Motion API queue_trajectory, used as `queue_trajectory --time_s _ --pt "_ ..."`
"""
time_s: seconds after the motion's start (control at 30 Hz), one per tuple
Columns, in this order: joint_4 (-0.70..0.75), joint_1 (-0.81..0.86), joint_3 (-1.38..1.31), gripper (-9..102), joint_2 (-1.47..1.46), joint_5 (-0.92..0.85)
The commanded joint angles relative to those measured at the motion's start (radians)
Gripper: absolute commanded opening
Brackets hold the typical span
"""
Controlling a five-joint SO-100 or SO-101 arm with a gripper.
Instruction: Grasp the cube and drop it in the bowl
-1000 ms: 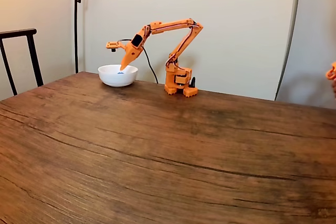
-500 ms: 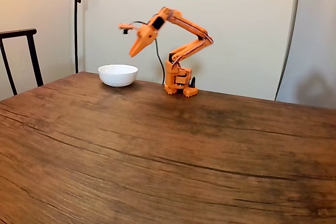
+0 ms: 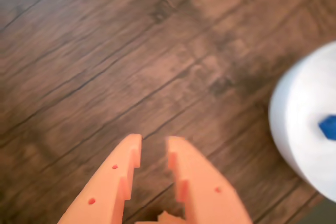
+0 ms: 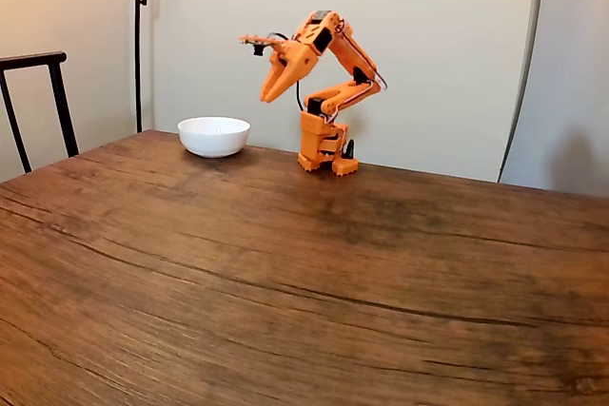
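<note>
In the fixed view a dark chair (image 4: 38, 102) stands at the far left beside the table (image 4: 285, 282), with a lamp pole (image 4: 139, 40) behind it against the wall. Right of these, the bowl (image 4: 214, 136) sits near the table's far edge, and further right the arm (image 4: 328, 92) is folded back over its base, its gripper (image 4: 266, 97) high and well clear of the bowl. A second ago the gripper's tip was down at the bowl's rim; half a second ago it had lifted above it; now it has swung right and up, away from the bowl. In the wrist view the gripper (image 3: 154, 148) points at bare wood, its jaws a narrow gap apart with nothing between them, and the bowl (image 3: 304, 135) shows at the right edge with the cube (image 3: 329, 127) lying inside it. So, by my reading, the drop is done and the arm is pulling back toward rest; little or nothing of the task remains. For room: the near and right parts of the table are open wood, so the arm has free space to settle. The bowl sits close to the far edge, but the arm is moving away from it, so a knock seems unlikely.
</note>
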Motion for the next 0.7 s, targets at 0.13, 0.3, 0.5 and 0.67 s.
queue_trajectory --time_s 0.13,0.3,0.5,0.67 --pt "0.0 -0.175 -0.029 0 0.005 0.014" --pt "0.0 -0.288 -0.028 0 0.008 0.064" --pt "0.0 -0.314 -0.026 0 0.008 0.152" --pt "0.002 -0.301 -0.012 0 0.014 0.229"
